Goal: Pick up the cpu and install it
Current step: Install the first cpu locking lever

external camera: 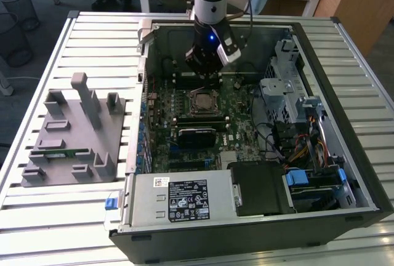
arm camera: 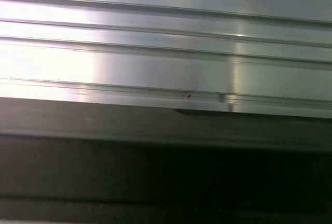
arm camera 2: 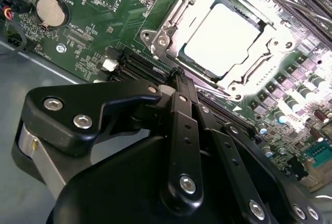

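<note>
The cpu (arm camera 2: 222, 33) lies flat in its socket, silver top up; the gripper (arm camera 2: 179, 76), pressed together, holds nothing.

Exterior overhead; second wrist camera close above motherboard (arm camera 2: 104, 6).

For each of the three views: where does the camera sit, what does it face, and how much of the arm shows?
Exterior view: off the arm, looking down on the open computer case; arm and claw show.
Second wrist view: on the arm, facing the cpu in its socket; claw linkage shows.
First wrist view: on the arm, facing ribbed metal.
Exterior and second wrist views share the cpu.
</note>
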`<state>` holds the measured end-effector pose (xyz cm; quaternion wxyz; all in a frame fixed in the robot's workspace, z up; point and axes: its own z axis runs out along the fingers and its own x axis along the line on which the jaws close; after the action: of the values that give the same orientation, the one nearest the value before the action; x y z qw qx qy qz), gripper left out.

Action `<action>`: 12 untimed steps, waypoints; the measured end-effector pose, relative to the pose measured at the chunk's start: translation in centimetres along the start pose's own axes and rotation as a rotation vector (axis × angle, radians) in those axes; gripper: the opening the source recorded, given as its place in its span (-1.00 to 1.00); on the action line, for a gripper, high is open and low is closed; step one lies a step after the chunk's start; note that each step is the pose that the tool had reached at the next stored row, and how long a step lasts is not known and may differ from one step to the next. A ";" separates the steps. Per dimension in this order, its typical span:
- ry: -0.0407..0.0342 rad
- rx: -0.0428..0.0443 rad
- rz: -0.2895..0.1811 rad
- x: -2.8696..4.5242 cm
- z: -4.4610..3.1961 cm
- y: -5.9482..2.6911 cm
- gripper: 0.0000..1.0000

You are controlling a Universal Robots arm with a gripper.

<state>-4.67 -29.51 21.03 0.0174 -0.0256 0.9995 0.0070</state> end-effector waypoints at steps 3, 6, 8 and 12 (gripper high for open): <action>0.0001 0.0000 -0.001 -0.04 0.20 0.00 -0.79; 0.0002 -0.0001 -0.002 -0.06 0.45 -0.01 -0.79; 0.0003 -0.0001 -0.002 -0.07 0.63 -0.01 -0.79; 0.0013 -0.0002 -0.003 -0.12 0.99 -0.02 -0.79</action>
<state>-4.52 -29.51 20.05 0.0168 -0.0272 0.9995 0.0071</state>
